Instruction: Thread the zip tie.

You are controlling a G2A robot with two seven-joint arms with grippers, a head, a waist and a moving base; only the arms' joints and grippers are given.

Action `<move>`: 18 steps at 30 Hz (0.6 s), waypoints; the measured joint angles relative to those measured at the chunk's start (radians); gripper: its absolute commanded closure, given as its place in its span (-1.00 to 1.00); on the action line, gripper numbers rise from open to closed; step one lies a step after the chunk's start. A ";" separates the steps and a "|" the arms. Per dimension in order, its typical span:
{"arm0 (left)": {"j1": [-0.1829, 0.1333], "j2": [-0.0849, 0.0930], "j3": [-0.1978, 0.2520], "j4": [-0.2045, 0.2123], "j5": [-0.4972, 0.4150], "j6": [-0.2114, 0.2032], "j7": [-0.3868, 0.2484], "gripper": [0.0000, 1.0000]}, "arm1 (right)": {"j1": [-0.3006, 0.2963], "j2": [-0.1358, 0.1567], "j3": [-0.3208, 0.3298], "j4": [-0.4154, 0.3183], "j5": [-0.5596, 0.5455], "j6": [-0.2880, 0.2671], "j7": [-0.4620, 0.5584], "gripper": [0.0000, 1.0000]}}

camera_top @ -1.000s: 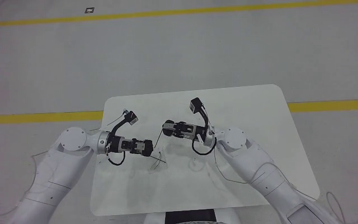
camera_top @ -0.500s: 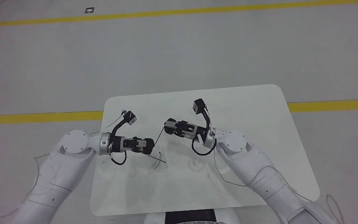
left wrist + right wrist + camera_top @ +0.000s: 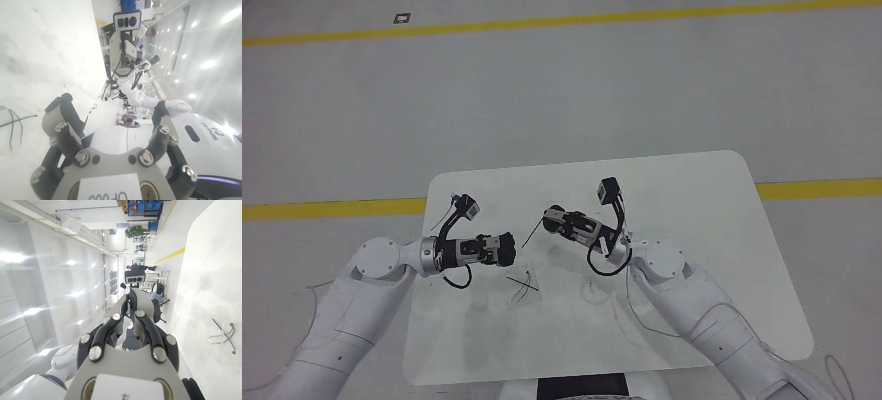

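Note:
A thin black zip tie (image 3: 533,234) hangs from my right gripper (image 3: 548,218), which is shut on its upper end above the middle of the white table (image 3: 692,200). The tie slants down toward my left gripper (image 3: 512,246), which hovers close beside it, open, with nothing between its fingers. In the left wrist view the two dark fingers (image 3: 64,106) stand wide apart. In the right wrist view the right gripper (image 3: 132,294) has its ribbed pads pressed together; the held tie is hidden there.
Loose black zip ties (image 3: 524,287) lie crossed on the table just in front of the grippers, also seen as zip ties (image 3: 14,121) and zip ties (image 3: 226,335). The table's front edge is near; bare tabletop lies to the right and behind.
My left gripper has turned and drawn back from the tie's lower end, standing open now. The right gripper has shifted slightly right and back, still shut on the tie.

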 measured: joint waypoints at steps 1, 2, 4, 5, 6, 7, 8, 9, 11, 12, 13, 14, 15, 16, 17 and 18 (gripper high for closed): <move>0.003 -0.001 0.004 -0.002 0.004 0.001 0.011 -1.00 | -0.001 0.000 0.000 -0.001 0.000 0.001 -0.002 1.00; 0.005 -0.002 0.008 -0.003 0.007 0.001 0.024 -1.00 | -0.004 -0.001 0.000 -0.004 0.002 0.002 -0.012 1.00; 0.010 -0.005 0.014 -0.005 0.017 -0.001 0.062 -1.00 | -0.016 -0.006 -0.006 -0.012 0.015 0.001 -0.053 1.00; 0.012 -0.007 0.016 -0.008 0.019 -0.001 0.079 -1.00 | -0.021 -0.009 -0.009 -0.014 0.026 -0.006 -0.075 1.00; 0.015 -0.010 0.017 -0.011 0.016 -0.001 0.096 -1.00 | -0.027 -0.014 -0.014 -0.014 0.042 -0.015 -0.098 1.00; 0.020 -0.013 0.018 -0.012 0.014 -0.001 0.117 -1.00 | -0.031 -0.019 -0.022 -0.011 0.058 -0.028 -0.128 1.00; 0.021 -0.016 0.018 -0.013 0.017 -0.001 0.132 -1.00 | -0.033 -0.024 -0.029 -0.008 0.066 -0.037 -0.149 1.00; 0.023 -0.019 0.018 -0.013 0.022 -0.001 0.149 -1.00 | -0.034 -0.028 -0.036 -0.004 0.074 -0.046 -0.170 1.00; 0.026 -0.027 0.018 -0.012 0.028 -0.001 0.191 -1.00 | -0.038 -0.039 -0.053 0.005 0.090 -0.065 -0.216 1.00; 0.027 -0.031 0.018 -0.011 0.027 -0.001 0.209 -1.00 | -0.039 -0.043 -0.060 0.009 0.094 -0.070 -0.236 1.00; 0.028 -0.036 0.019 -0.011 0.024 -0.001 0.231 -1.00 | -0.040 -0.049 -0.069 0.014 0.099 -0.077 -0.259 1.00; 0.028 -0.040 0.020 -0.011 0.025 -0.001 0.245 -1.00 | -0.040 -0.052 -0.074 0.017 0.101 -0.081 -0.271 1.00; 0.027 -0.042 0.020 -0.011 0.028 -0.001 0.254 -1.00 | -0.040 -0.053 -0.075 0.018 0.102 -0.082 -0.276 1.00; 0.027 -0.043 0.020 -0.012 0.031 -0.001 0.258 -1.00 | -0.040 -0.053 -0.075 0.018 0.102 -0.083 -0.276 1.00; 0.026 -0.043 0.020 -0.012 0.031 -0.001 0.258 -1.00 | -0.040 -0.053 -0.075 0.018 0.102 -0.082 -0.275 1.00; 0.026 -0.043 0.020 -0.012 0.031 -0.001 0.257 -1.00 | -0.040 -0.053 -0.075 0.018 0.101 -0.082 -0.274 1.00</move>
